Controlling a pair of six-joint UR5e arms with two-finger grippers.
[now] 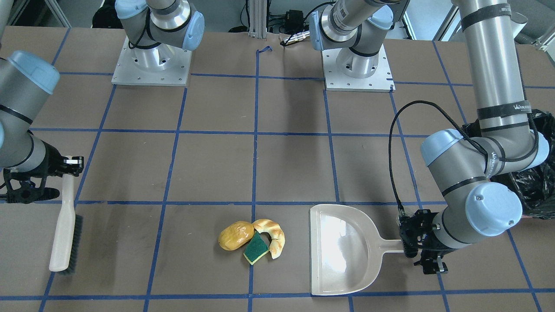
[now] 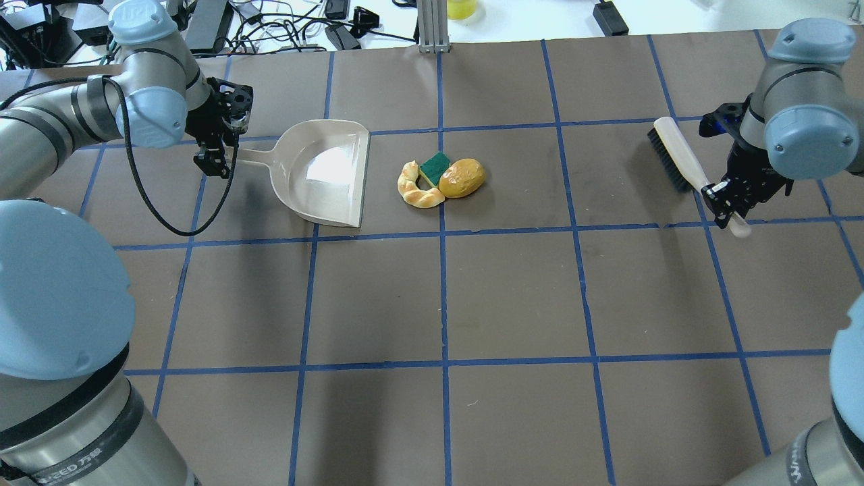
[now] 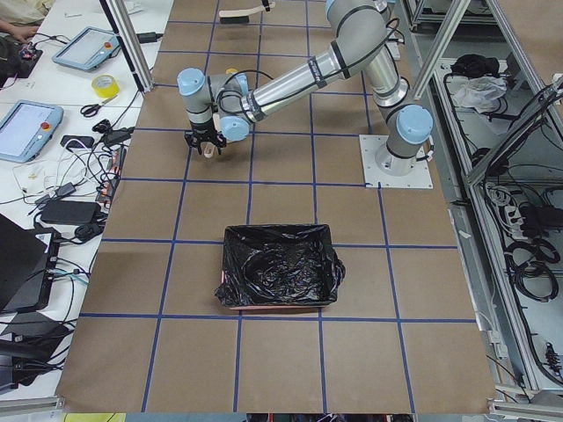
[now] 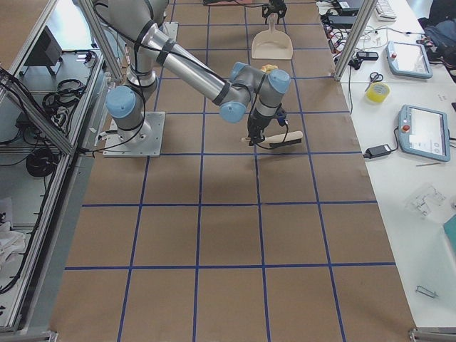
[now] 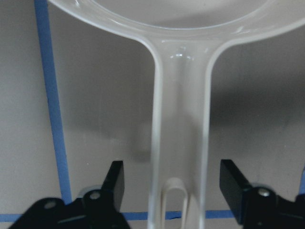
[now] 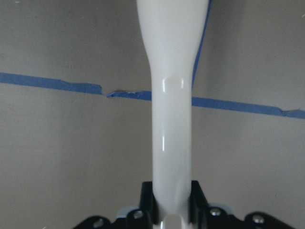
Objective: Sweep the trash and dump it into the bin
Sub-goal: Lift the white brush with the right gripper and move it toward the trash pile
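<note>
Golden-brown bread roll (image 2: pixel 462 177), tan croissant (image 2: pixel 417 191) and green-and-yellow sponge (image 2: pixel 435 169) lie touching one another in a small heap on the table (image 2: pixel 513 304). They sit just beside the open lip of the beige dustpan (image 2: pixel 324 172) but clear of it. The pan lies flat with nothing in it, so none of the trash has been swept in. The left pincer (image 5: pixel 174 177) sits at the end of the dustpan's handle with its jaws wide, one on each side of the handle and a gap showing on both sides, so the pan is not yet gripped. The right pincer (image 6: pixel 171 200) is clamped on the white handle of the brush (image 2: pixel 678 162), which is held well apart from the heap on its far side from the pan. The bin (image 3: pixel 233 264), lined with black plastic, stands well off toward the robot's left end of the table, and none of the three items shows in it. By my reading the job is barely begun: one tool is in hand. The dustpan grip, the sweep into the pan, the carry and the dump all remain.
</note>
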